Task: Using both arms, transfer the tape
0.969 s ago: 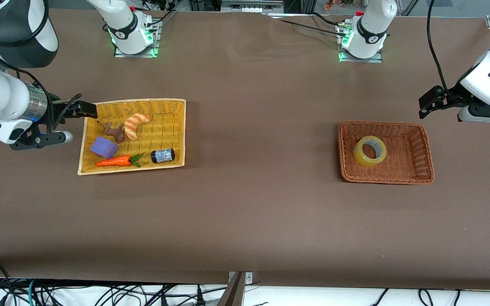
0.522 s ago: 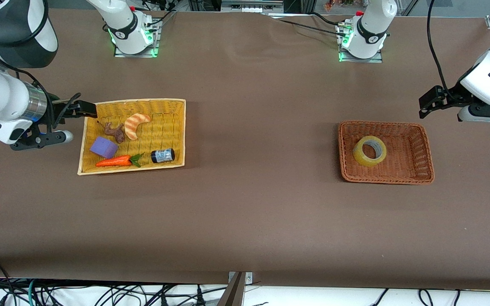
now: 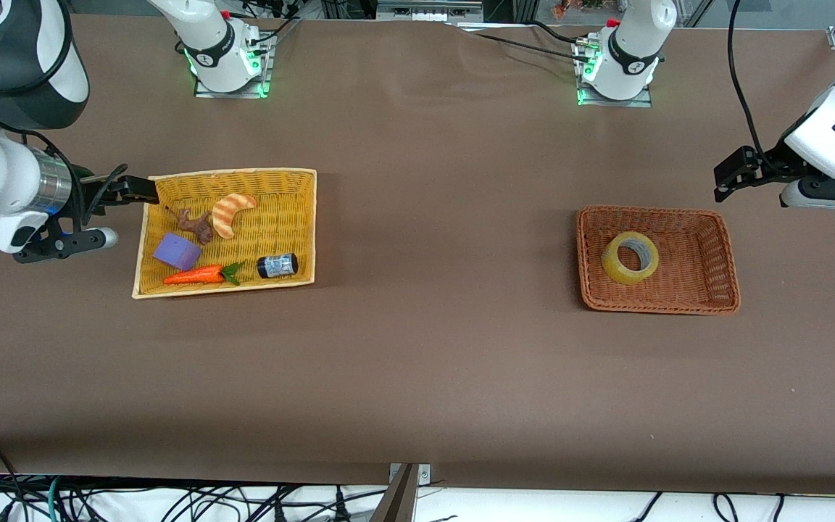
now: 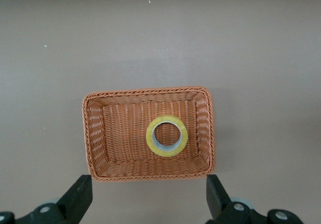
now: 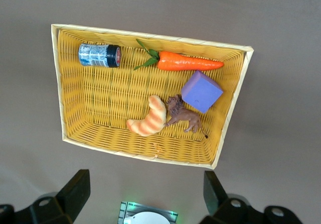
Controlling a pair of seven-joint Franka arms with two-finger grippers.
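the tape (image 3: 630,257) lies flat in the brown basket (image 3: 722,290), easy to grab from above. the left gripper (image 3: 733,176) hangs beside that basket, fingers wide apart. the right gripper (image 3: 135,190) (also wide apart) hangs at the yellow basket's (image 3: 294,217) edge.

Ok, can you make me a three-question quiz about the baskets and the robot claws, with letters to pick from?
1. Where is the tape?
A. in the brown basket
B. in the yellow basket
C. on the bare table

2. How many things lie in the yellow basket?
A. two
B. five
C. eight

3. How is the left claw?
A. shut on the tape
B. shut on a carrot
C. open, holding nothing

Answers:
1 A, the roll lies alone on the brown weave.
2 B: croissant, toy animal, purple block, carrot, small can.
3 C, the left wrist view shows its fingers wide apart above the basket.
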